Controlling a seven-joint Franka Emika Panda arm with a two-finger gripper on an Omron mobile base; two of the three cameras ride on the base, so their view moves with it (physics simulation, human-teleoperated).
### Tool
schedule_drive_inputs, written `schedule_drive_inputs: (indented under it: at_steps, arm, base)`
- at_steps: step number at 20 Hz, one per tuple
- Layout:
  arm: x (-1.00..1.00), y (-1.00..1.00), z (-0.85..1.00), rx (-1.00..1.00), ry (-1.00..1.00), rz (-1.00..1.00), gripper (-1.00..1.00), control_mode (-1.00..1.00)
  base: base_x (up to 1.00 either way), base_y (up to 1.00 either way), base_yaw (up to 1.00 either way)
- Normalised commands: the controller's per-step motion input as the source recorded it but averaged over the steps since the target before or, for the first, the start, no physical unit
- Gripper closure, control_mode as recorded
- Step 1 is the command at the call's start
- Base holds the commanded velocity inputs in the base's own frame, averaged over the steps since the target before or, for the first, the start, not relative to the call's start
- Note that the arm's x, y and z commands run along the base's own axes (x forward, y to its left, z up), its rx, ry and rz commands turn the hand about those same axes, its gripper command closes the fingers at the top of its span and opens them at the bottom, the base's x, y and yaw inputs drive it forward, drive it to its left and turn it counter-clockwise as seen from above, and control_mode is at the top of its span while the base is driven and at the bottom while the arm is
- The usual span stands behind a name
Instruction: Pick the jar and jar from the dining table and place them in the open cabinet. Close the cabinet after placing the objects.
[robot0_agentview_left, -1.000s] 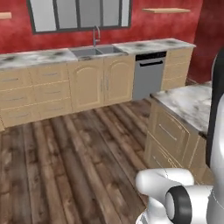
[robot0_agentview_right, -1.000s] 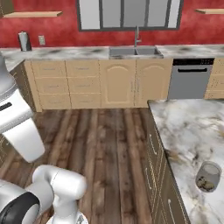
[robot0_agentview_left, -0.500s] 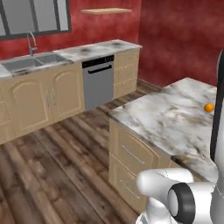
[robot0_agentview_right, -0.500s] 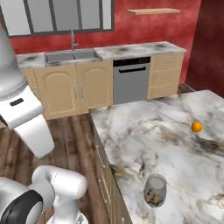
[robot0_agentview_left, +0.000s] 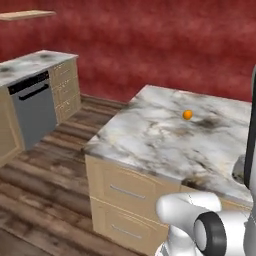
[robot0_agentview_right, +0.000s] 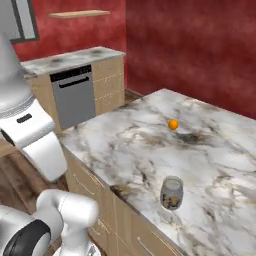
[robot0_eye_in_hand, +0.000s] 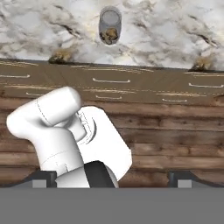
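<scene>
On the tabletop (robot0_agentview_right: 215, 145), near the front edge: one jar (robot0_agentview_right: 172, 192) standing upright, not yet picked, small orange ball (robot0_agentview_right: 173, 124) well apart beyond it. Fingers (robot0_eye_in_hand: 112, 178) spread fully wide, holding nothing, well short of the jar. Outstanding: both picks, both cabinet placements, door closure.

Both base cams sit behind the arm, looking forward and down at the marble worktop (robot0_agentview_left: 160, 135) from the left and right. They share the slab, the small orange ball (robot0_agentview_right: 173, 124) and the red wall. The hand cam looks down on the jar (robot0_eye_in_hand: 110, 25) in the upper middle, near the slab's edge.
</scene>
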Motion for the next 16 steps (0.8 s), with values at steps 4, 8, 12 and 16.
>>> schedule_drive_inputs:
  at_steps: [4, 8, 12, 16]
  arm:
    - [0.00, 0.00, 0.00, 0.00, 0.00, 0.00, -1.00, 1.00]
    - [0.00, 0.00, 0.00, 0.00, 0.00, 0.00, -1.00, 1.00]
    - [0.00, 0.00, 0.00, 0.00, 0.00, 0.00, -1.00, 1.00]
    - [0.00, 0.00, 0.00, 0.00, 0.00, 0.00, -1.00, 1.00]
  base:
    - [0.01, 0.00, -0.90]
    - [0.07, -0.02, -0.82]
    - [0.00, -0.03, -0.49]
    - [0.00, -0.28, -0.04]
